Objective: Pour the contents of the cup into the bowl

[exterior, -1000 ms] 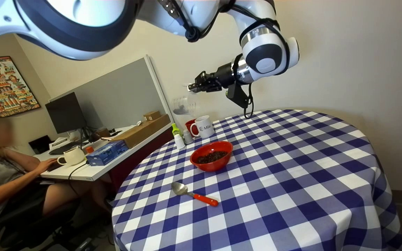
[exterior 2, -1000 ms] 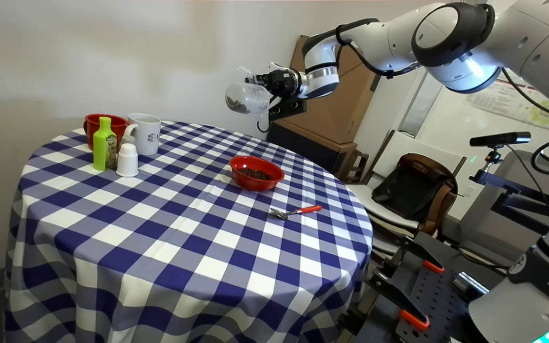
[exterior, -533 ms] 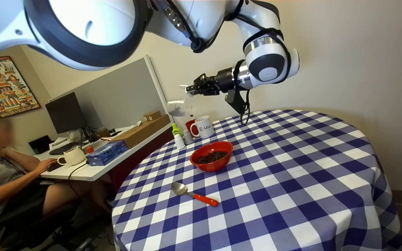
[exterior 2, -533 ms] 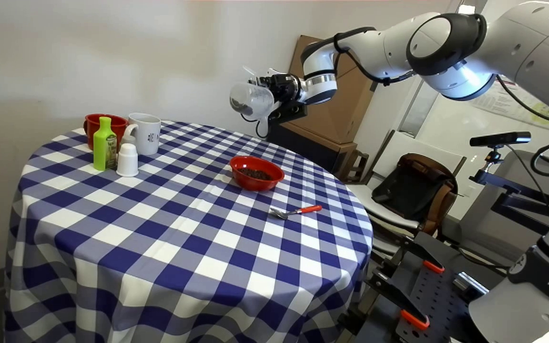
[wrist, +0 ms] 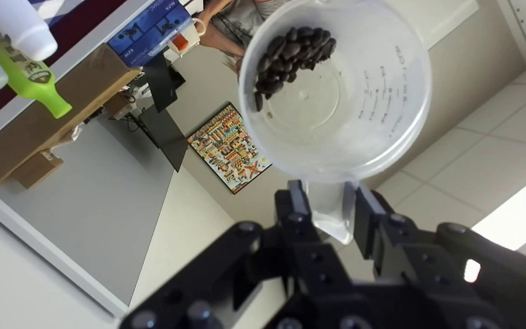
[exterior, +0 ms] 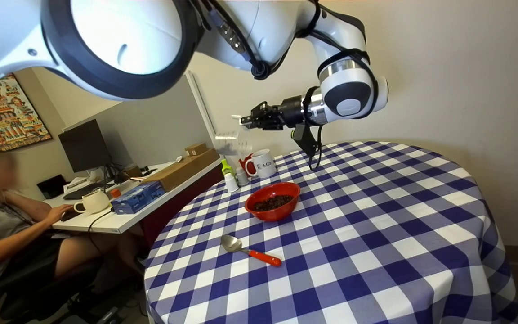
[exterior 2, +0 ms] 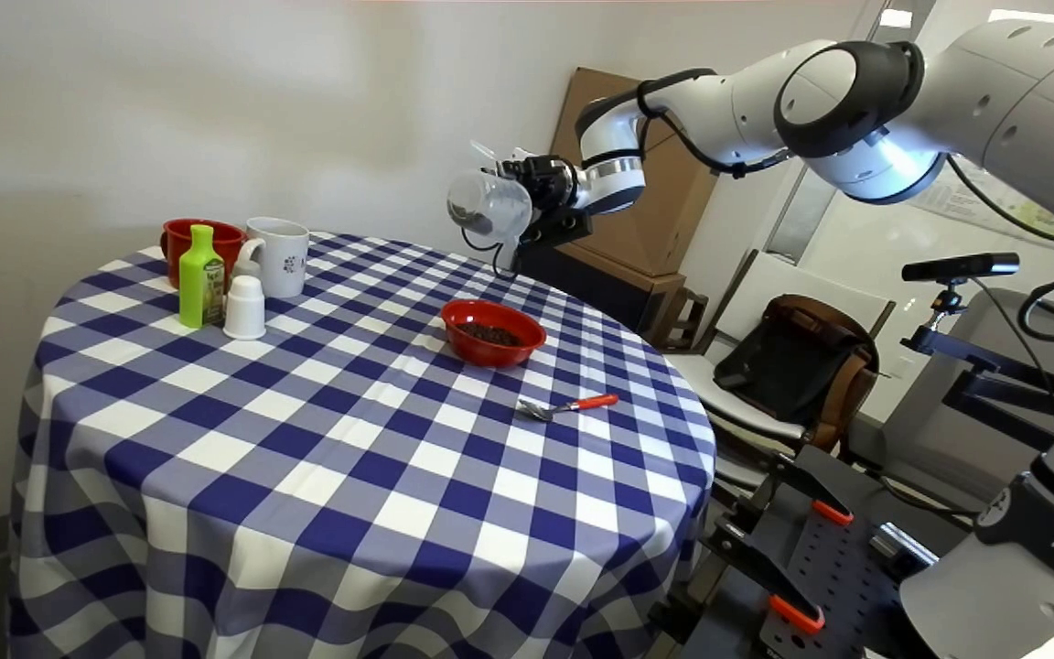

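Observation:
The clear cup (wrist: 336,114) hangs in my black gripper (wrist: 327,196), shut on a clear tab at the cup's side. Dark bean-like pieces (wrist: 290,55) lie gathered against one side inside it. The cup is tipped well over, its mouth facing the wrist camera. It shows in both exterior views (exterior: 232,143) (exterior 2: 489,206), high above the table, with the gripper (exterior: 244,121) (exterior 2: 513,169) at its upper side. The red bowl (exterior: 277,212) (exterior 2: 493,350) stands upright on the table, lower than the cup, with dark pieces in it. It is out of the wrist view.
A white mug (exterior: 264,164) (exterior 2: 285,261), a red mug (exterior 2: 188,243), a green bottle (exterior 2: 202,284) and a white shaker (exterior 2: 245,309) stand grouped on the checked tablecloth (exterior 2: 381,513). A spoon with a red handle (exterior: 265,258) lies near the bowl. A person sits at a desk (exterior: 106,220).
My arm and the cup have come down somewhat. The cup has shifted a little left in an exterior view and right in an exterior view. The bowl and table things have not moved.

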`<state>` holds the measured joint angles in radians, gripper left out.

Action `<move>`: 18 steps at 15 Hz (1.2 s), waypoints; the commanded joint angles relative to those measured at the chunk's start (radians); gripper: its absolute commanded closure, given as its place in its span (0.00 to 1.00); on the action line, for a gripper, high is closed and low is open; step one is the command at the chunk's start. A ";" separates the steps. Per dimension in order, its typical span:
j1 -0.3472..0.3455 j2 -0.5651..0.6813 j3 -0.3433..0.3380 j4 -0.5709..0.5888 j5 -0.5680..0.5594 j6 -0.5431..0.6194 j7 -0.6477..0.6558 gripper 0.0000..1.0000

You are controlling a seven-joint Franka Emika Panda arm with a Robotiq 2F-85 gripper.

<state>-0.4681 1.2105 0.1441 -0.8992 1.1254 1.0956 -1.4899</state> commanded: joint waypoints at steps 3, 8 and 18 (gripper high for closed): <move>-0.025 0.058 0.036 0.047 0.052 -0.037 0.094 0.92; -0.031 0.085 0.065 0.051 0.085 -0.037 0.146 0.92; -0.043 0.101 0.090 0.051 0.112 -0.033 0.197 0.92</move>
<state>-0.4977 1.2783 0.2112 -0.8972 1.2099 1.0942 -1.3444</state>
